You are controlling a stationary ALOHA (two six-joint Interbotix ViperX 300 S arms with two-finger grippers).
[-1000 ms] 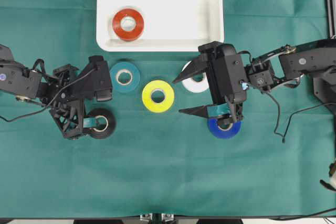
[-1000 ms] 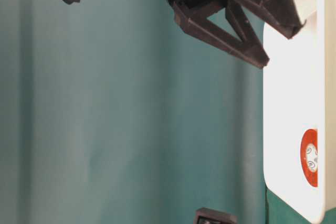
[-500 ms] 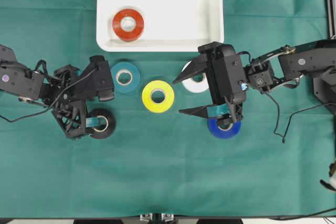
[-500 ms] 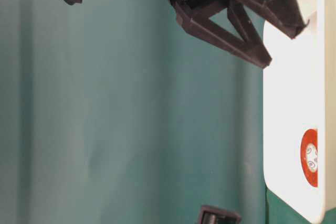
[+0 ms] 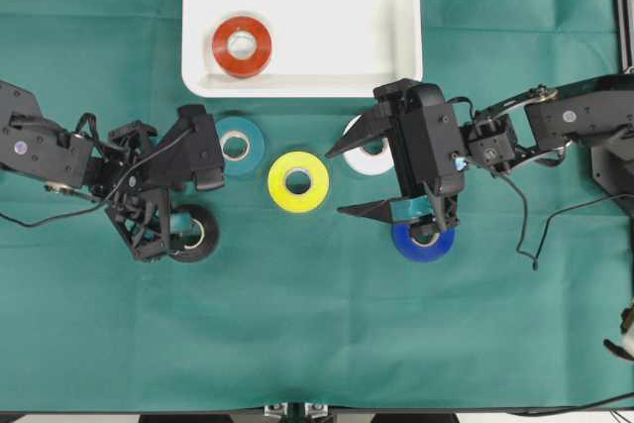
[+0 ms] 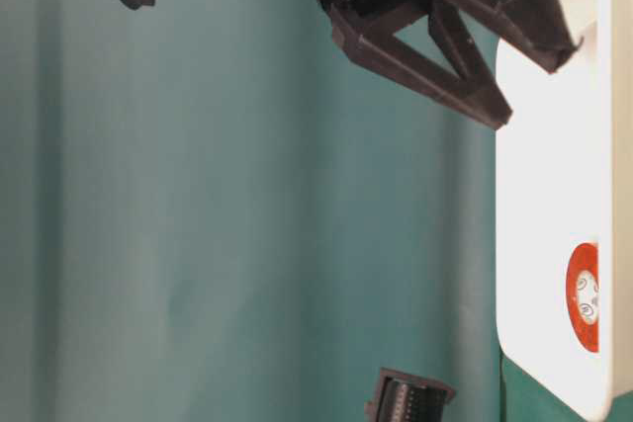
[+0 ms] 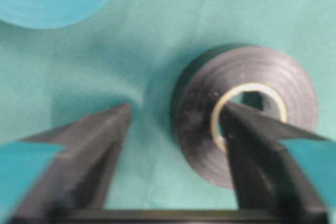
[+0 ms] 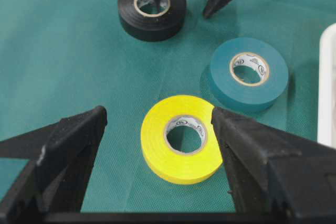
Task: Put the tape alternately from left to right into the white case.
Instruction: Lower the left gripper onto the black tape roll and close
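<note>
Pincer on left point(image 7: 176, 129) narrowed since earlier around black roll point(image 7: 247, 114) wall, gap remaining; right pincer point(image 5: 355, 177) unchanged, wide.

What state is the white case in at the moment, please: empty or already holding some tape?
Holding one roll. The red tape lies flat inside the white case; the other rolls sit outside on the green cloth.
</note>
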